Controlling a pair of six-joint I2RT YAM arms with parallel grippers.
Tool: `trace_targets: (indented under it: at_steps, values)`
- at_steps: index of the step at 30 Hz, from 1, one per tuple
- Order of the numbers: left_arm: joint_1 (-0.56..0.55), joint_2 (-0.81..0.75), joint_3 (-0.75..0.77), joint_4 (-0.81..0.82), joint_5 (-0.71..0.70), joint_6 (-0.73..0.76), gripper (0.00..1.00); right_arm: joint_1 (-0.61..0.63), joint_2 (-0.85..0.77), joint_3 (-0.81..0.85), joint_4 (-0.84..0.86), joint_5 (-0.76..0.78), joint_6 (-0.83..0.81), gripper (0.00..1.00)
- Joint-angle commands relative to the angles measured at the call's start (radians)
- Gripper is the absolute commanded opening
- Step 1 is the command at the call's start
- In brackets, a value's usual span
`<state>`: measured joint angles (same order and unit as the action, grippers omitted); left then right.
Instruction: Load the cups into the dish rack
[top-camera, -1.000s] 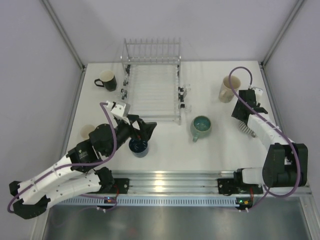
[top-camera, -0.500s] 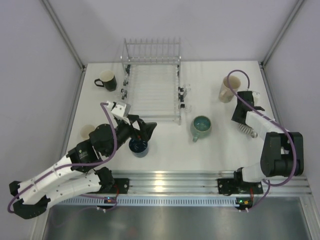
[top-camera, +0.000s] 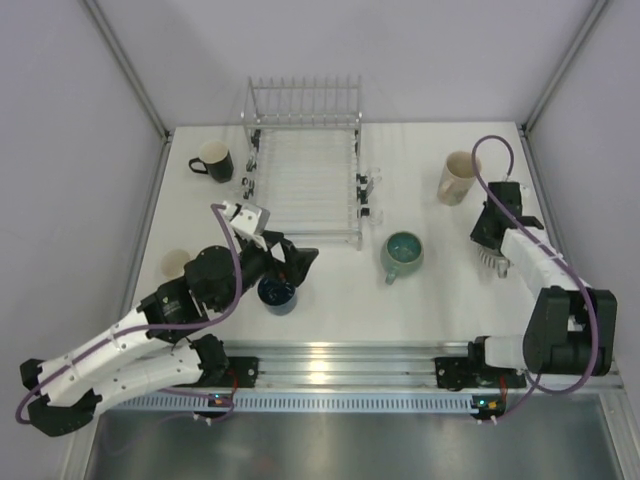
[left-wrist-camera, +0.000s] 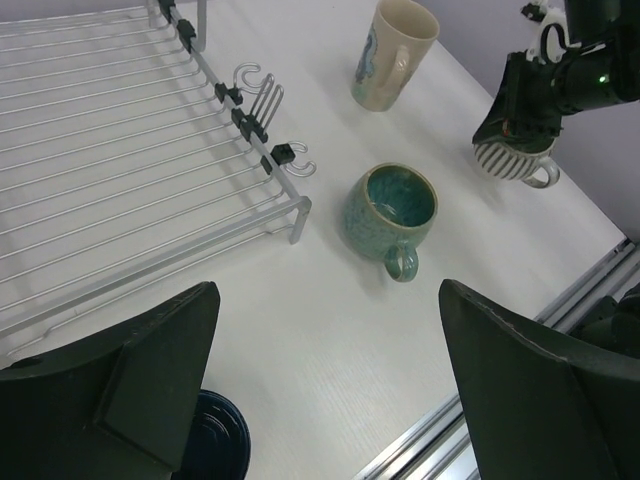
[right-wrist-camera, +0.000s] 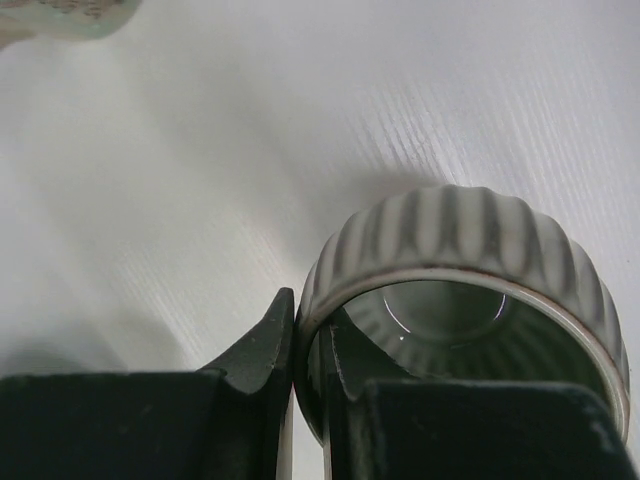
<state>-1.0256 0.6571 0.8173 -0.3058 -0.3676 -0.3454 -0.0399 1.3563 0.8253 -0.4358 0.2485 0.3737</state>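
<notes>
The silver wire dish rack (top-camera: 305, 180) (left-wrist-camera: 110, 170) stands at the back centre with no cup in it. My right gripper (top-camera: 494, 243) (right-wrist-camera: 310, 340) is shut on the rim of the ribbed beige cup (top-camera: 495, 263) (right-wrist-camera: 450, 240) (left-wrist-camera: 515, 160), one finger inside and one outside. My left gripper (top-camera: 293, 266) (left-wrist-camera: 328, 300) hangs open high above the dark blue cup (top-camera: 277, 293) (left-wrist-camera: 215, 440). The teal-green cup (top-camera: 403, 252) (left-wrist-camera: 390, 208) sits right of the rack's front corner. A tall cream mug (top-camera: 457, 178) (left-wrist-camera: 392, 55) stands at the back right.
A black mug (top-camera: 213, 160) stands left of the rack, and a small yellowish cup (top-camera: 176, 263) sits near the table's left edge, partly hidden by my left arm. Hooks (left-wrist-camera: 255, 95) stick out from the rack's right side. The aluminium rail (top-camera: 340, 362) runs along the near edge.
My right gripper has closed onto the ribbed beige cup's rim. My left arm has shifted slightly right, still open over the dark blue cup.
</notes>
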Motion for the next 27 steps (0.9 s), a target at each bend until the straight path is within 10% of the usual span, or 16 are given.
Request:
trace_targets:
  at_steps: [1, 12, 20, 27]
  values:
    - [-0.001, 0.029, 0.042, 0.051, 0.045, -0.006, 0.96, -0.006, -0.138, 0.058, -0.014, -0.035, 0.014, 0.00]
    - [-0.001, 0.104, 0.068, 0.085, 0.122, -0.067, 0.94, 0.011, -0.440, 0.038, 0.104, -0.490, 0.252, 0.00]
    - [-0.001, 0.124, 0.062, 0.190, 0.243, -0.099, 0.93, 0.095, -0.644, -0.046, 0.314, -0.546, 0.559, 0.00]
    - [0.002, 0.159, 0.060, 0.331, 0.376, -0.106, 0.93, 0.143, -0.720, -0.202, 0.762, -0.670, 0.902, 0.00]
